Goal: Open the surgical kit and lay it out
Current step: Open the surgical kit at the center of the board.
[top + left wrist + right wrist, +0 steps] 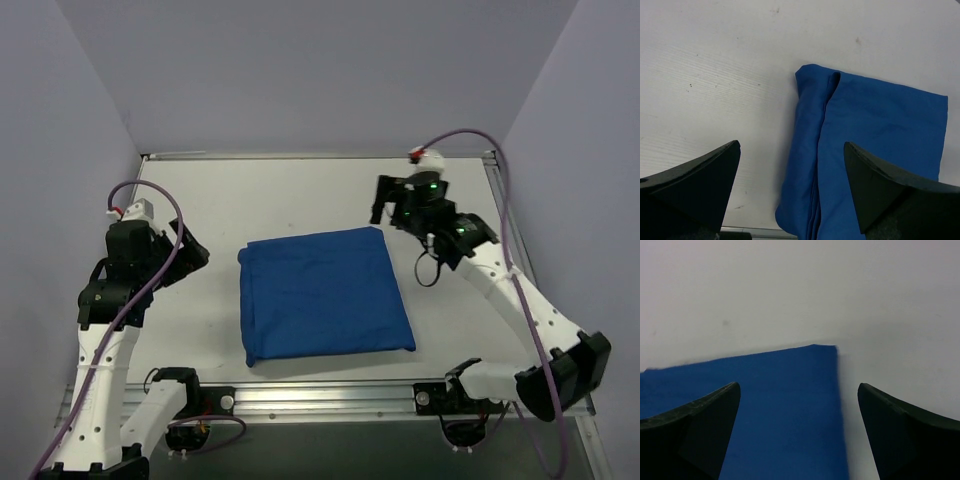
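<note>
**Q:** Where is the kit sitting?

**A:** The blue cloth wrap (325, 295) is lying flat and folded shut in the middle of the white surface (200, 190), a little toward its near edge. Layered folds are showing along the wrap's left side.

**Q:** What are the arms doing?

**A:** The left arm (105, 300) is hanging near the surface's left edge. The left jaws are standing spread wide, apart from the wrap and facing its left side. The right arm (500, 280) is reaching over the wrap's far right corner. The right jaws are also spread wide and gripping nothing. They are hovering well above that corner, clear of any contact.
</note>
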Robot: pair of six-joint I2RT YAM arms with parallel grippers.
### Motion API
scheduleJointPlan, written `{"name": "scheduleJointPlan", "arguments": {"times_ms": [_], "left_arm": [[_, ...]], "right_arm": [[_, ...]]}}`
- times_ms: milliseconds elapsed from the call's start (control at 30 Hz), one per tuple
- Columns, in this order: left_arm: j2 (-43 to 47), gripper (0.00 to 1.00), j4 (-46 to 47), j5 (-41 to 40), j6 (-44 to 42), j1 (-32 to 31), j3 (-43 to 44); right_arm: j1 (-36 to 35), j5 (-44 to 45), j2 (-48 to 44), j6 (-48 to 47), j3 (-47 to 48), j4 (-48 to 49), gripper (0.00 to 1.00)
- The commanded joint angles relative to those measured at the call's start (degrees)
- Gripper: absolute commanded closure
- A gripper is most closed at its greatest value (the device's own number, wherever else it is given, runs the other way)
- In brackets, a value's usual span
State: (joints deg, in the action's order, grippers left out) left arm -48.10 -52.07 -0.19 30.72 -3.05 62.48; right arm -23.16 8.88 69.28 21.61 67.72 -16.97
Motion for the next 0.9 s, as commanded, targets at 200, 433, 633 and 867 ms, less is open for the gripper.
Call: {"name": "scheduleJointPlan", "arguments": {"times_ms": [200,433,633,867], "left_arm": [[2.39,0.06,-6.72,-3.59,0.22,0.59,-1.39],[4.06,0.06,-9.45,-3.15,1.54,1.03,-3.15],[5.38,0.06,-10.42,-3.15,2.33,1.20,-3.24],[4.68,0.06,-9.80,-2.10,2.41,1.20,-3.68]], "right_arm": [[-33.17,13.00,30.80,3.35,21.55,-1.13,0.00],[-40.56,15.28,50.94,5.82,37.91,-4.12,0.00],[-41.97,20.82,55.09,9.32,40.12,-10.00,0.00],[-42.06,21.97,51.58,11.00,35.12,-8.87,0.05]]}}
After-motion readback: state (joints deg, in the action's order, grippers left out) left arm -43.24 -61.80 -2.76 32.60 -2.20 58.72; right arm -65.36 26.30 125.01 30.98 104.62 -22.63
